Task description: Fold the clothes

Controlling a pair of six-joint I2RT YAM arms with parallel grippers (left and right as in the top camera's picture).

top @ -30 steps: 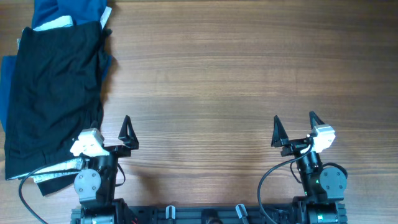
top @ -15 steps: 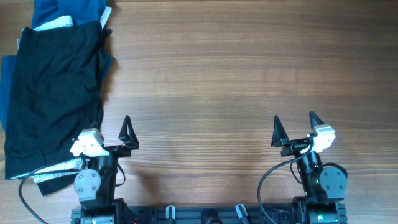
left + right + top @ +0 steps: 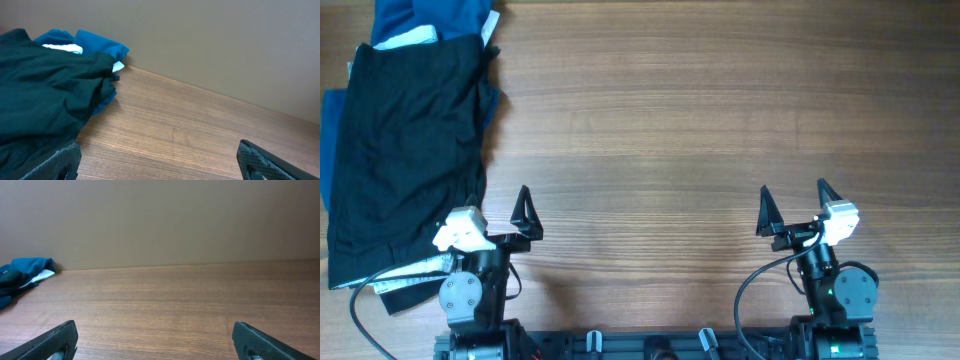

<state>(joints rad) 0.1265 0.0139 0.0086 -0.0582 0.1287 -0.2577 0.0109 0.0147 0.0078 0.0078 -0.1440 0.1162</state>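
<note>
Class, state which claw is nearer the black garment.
Left. The left claw sits at the edge of the black garment; the right claw is far off to its right.

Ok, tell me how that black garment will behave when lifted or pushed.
The black garment probably hangs floppy: it lies creased, draped over the blue clothes. Gripped at one edge, it would likely sag and unfold. Pushed, it may bunch rather than slide.
</note>
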